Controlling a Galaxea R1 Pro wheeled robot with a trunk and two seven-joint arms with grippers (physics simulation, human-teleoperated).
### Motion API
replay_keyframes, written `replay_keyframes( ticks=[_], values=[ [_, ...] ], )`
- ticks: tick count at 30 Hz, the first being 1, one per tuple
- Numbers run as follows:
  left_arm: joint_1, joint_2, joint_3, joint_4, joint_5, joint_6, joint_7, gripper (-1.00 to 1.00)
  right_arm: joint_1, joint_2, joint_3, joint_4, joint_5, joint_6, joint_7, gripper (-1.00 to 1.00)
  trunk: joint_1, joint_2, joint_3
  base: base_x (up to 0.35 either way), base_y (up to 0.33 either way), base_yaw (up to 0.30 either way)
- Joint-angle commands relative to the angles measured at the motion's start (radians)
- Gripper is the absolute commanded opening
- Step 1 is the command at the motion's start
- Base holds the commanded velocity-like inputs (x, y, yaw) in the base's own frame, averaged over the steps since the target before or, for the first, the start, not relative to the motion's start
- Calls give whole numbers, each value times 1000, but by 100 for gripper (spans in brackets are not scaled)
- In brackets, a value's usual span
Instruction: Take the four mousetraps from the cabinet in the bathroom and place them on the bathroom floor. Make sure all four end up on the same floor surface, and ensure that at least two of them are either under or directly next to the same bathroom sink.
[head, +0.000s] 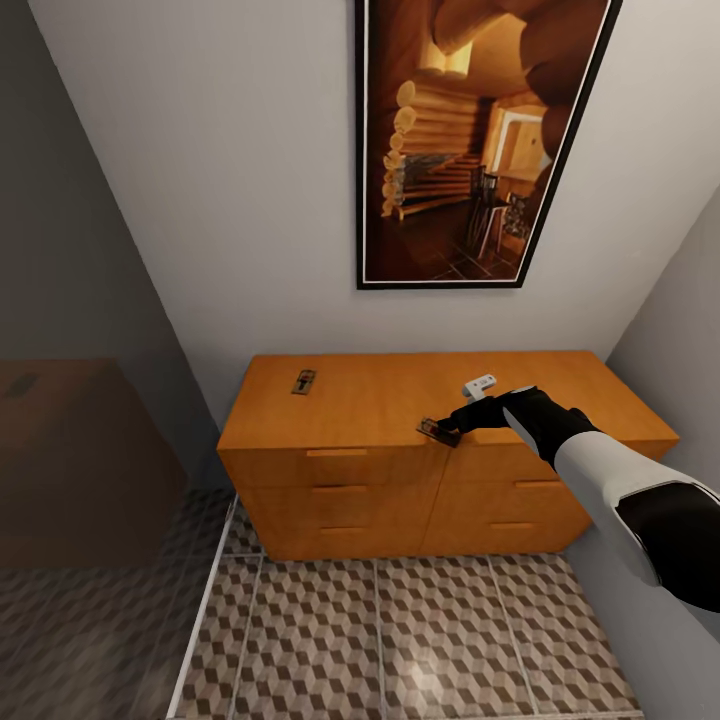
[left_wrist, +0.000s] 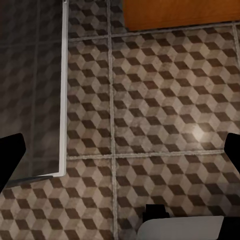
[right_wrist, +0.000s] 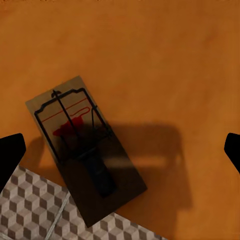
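Note:
The orange-brown cabinet (head: 400, 400) stands against the back wall on the cube-patterned bathroom floor (head: 400, 640). One mousetrap (head: 304, 381) lies flat on its top towards the back left. A second mousetrap (head: 438, 431) sits at the top's front edge; the right wrist view shows this mousetrap (right_wrist: 82, 145) with one corner hanging over the edge above the floor (right_wrist: 25, 210). My right gripper (head: 458, 420) hovers just above it, open, with the fingertips (right_wrist: 10, 155) spread wide and nothing held. My left gripper (left_wrist: 120, 155) is open over the bare floor (left_wrist: 150, 100), near the cabinet's base (left_wrist: 180, 12).
A large framed picture (head: 480, 140) hangs on the wall above the cabinet. A glass partition (head: 90, 420) with a white bottom rail (head: 205, 610) closes off the left side. A grey wall (head: 680, 330) stands close on the right.

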Motion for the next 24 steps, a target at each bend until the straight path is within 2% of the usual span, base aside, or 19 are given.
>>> replay_keyframes(
  ticks=[1, 24],
  values=[
    [-2, 0, -7, 4, 4, -6, 1, 100, -1, -1, 4, -2, -5, 7, 2, 100, 1, -2, -2, 3, 2, 0],
    [-2, 0, -7, 4, 4, -6, 1, 100, -1, -4, 2, -2, -5, 7, 3, 100, 1, -2, -2, 0, 8, 0]
  ],
)
